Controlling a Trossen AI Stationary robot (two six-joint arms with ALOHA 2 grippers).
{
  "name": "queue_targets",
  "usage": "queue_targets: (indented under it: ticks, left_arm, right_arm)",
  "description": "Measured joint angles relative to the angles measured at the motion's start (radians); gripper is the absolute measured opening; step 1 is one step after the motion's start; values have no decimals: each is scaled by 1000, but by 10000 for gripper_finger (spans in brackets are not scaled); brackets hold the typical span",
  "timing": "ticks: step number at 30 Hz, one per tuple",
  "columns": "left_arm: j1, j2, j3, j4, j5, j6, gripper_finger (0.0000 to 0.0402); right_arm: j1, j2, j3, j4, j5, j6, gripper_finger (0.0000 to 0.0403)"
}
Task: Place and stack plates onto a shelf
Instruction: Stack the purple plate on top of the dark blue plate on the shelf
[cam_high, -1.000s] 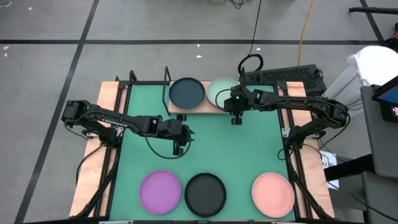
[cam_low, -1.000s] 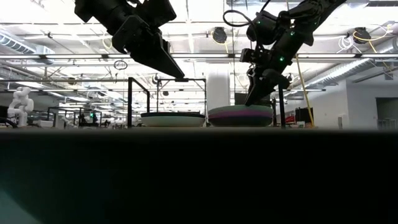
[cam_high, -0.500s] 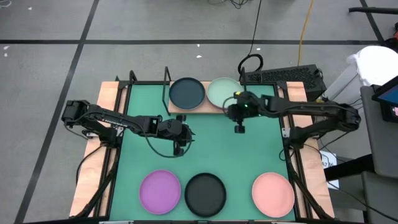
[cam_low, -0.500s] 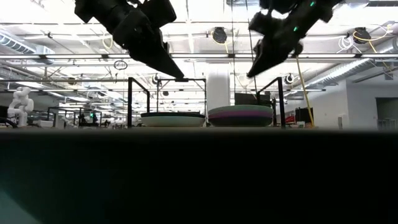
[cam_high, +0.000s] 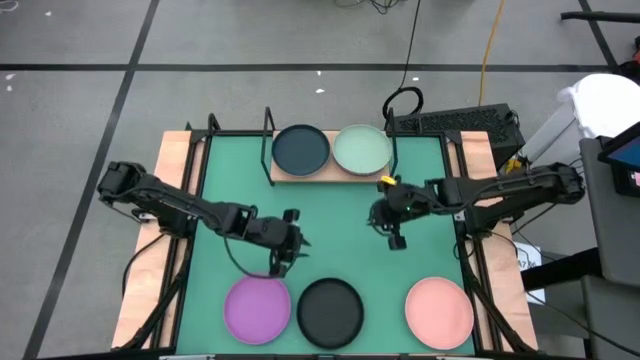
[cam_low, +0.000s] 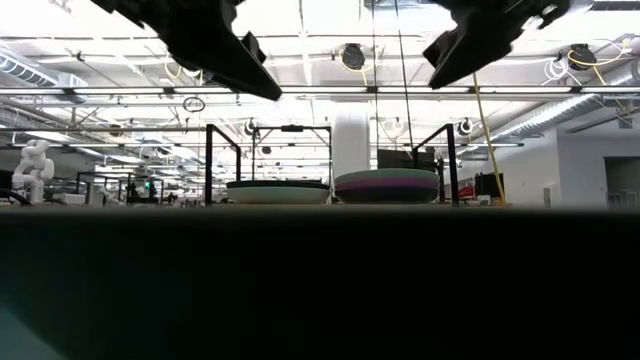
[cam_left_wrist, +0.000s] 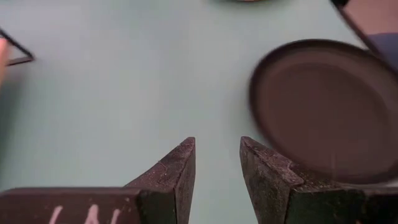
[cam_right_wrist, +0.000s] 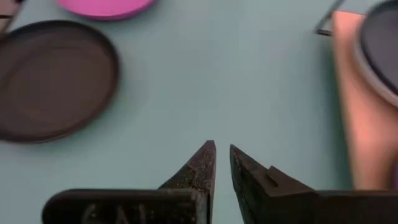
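The right gripper (cam_high: 396, 240) has drawn back from the shelf (cam_high: 300, 174), its fingers nearly together and empty, leaving the mint plate (cam_high: 361, 149) stacked there. The left gripper (cam_high: 280, 262), narrowly parted, has moved toward the purple plate (cam_high: 257, 308) on the bench's near edge, probably next.

Purple plate (cam_high: 257, 309), black plate (cam_high: 330, 310) and pink plate (cam_high: 438, 311) line the near edge.
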Motion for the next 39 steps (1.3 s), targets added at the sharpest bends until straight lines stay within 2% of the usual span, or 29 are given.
queue_targets:
  ticks: [7,13,16,21,28,39]
  left_arm:
    - [-121,0,0,-10,0,-61,134]
    - [-204,1,0,-23,-2,-141,134]
    - [-236,1,0,-16,-13,-166,134]
    - [-279,1,0,12,-88,-190,134]
    - [-312,1,0,9,-94,-203,134]
    - [-366,1,0,-190,-114,-392,135]
  right_arm:
    - [115,0,-17,15,2,17,31]
    - [158,-5,-61,-20,0,22,31]
    - [168,-4,-71,-49,0,61,31]
    - [173,-5,-72,-49,0,88,31]
    - [172,-5,-72,2,5,76,31]
    - [172,-5,-72,5,5,95,31]
